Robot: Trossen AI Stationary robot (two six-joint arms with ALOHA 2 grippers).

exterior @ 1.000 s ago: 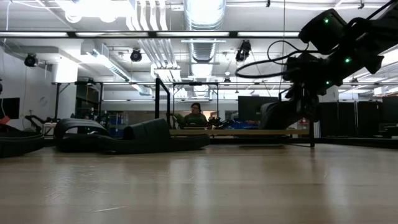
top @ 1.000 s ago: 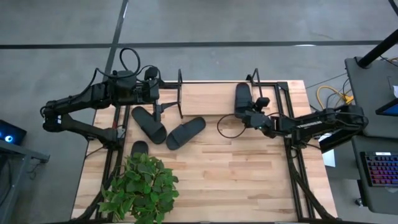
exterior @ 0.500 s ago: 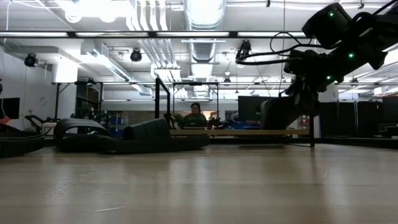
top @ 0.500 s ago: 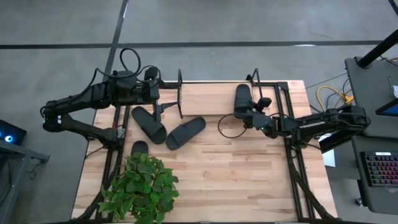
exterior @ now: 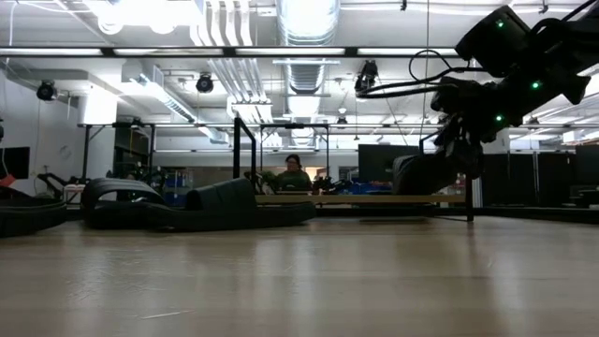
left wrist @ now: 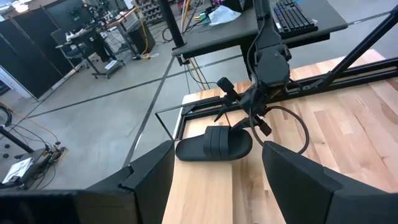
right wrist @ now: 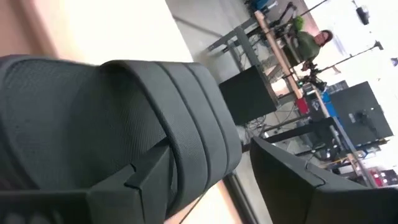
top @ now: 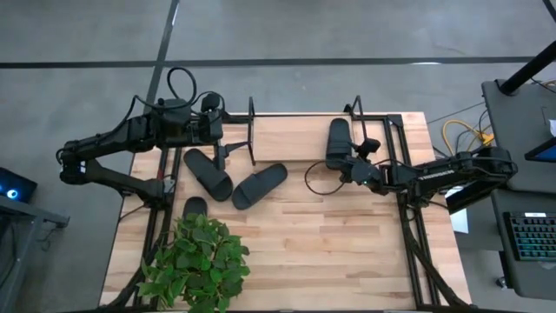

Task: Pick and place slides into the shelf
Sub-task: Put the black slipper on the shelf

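One black slide lies on the pale board of the shelf, near its right upright loop, and also shows in the low view. My right gripper is at that slide's near end, open; in its wrist view the slide's strap fills the space ahead. Two slides lie flat on the table in front of the shelf. Another slide is partly under the plant's leaves. My left gripper hovers open by the shelf's left loop, with nothing between its fingers. My right gripper stands open at the near end of the slide on the shelf. One finger shows in front of the strap's edge, and the other finger stands clear beside it. I cannot tell whether the first finger touches the slide. The slide rests on the shelf board.
A potted green plant stands at the table's near left. Black arm-mount frames run along both table sides. The table's middle and near right show bare wood. A person sits in the room far behind the table.
My right gripper has rolled a little about its own line while staying at the near end of the slide on the shelf. The slide has stayed on the board.
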